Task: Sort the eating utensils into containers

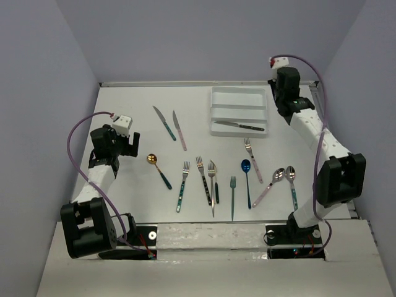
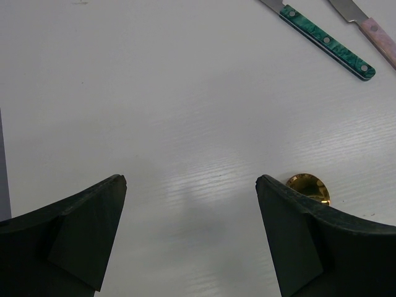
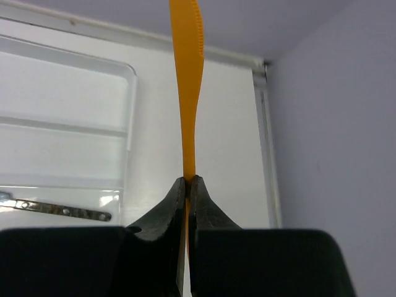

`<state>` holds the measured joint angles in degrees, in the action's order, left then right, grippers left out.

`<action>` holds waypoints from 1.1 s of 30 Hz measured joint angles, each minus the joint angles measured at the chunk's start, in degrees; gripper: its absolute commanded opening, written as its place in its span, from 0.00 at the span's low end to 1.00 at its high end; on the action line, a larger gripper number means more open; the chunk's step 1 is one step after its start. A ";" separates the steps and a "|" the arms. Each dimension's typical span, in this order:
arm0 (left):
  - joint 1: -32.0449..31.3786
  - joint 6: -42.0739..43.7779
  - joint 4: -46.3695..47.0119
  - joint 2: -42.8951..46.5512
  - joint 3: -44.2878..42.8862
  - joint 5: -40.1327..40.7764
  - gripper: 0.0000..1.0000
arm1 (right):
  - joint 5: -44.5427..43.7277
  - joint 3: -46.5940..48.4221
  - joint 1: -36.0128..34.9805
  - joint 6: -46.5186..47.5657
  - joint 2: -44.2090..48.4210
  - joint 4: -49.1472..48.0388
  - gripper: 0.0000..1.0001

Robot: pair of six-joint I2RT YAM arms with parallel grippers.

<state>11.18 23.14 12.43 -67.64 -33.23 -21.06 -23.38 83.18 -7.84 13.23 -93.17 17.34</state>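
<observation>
Our right gripper (image 3: 187, 182) is pinched tight on an orange knife (image 3: 185, 74), blade sticking out ahead, w/ the tray (image 3: 131, 111) just to its left. Only 1 black-handled knife (image 1: 240, 127) is in a compartment; approx. a dozen utensils (image 1: 232, 185) are left on the table (image 1: 124, 102). Left gripper (image 2: 190, 180) is spread wide, gold spoon (image 2: 307, 187) just beside it.

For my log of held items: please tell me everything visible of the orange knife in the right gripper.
The orange knife looks like thin plastic, one piece, all orange. Its blade end, with fine teeth on the right side, points away from the wrist camera and narrows to a slim neck. The right gripper is shut on that neck; the rest is hidden. Only the fingers seem to touch it. It appears just right of the tray rim.
</observation>
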 measured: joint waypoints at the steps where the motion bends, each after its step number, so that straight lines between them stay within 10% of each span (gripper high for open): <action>1: 0.00 0.00 0.02 0.00 0.00 0.17 0.99 | -0.52 0.28 -3.10 3.89 0.15 -2.93 0.00; 9: 0.00 0.02 0.28 -0.02 0.50 1.62 0.99 | 5.64 -8.59 -19.71 35.12 -5.68 -12.17 0.00; 24: 0.00 0.02 0.26 -1.64 0.76 2.03 0.99 | 13.14 -14.56 -18.67 56.37 -10.67 -10.14 0.00; 33: 0.00 0.02 0.26 -1.64 0.76 2.03 0.99 | 11.58 -11.08 -18.67 60.28 -16.65 -9.49 0.28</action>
<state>11.18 23.16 12.69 -69.28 -32.47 -19.03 -11.79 72.10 -26.50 73.52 -109.82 7.86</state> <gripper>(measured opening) 0.989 0.144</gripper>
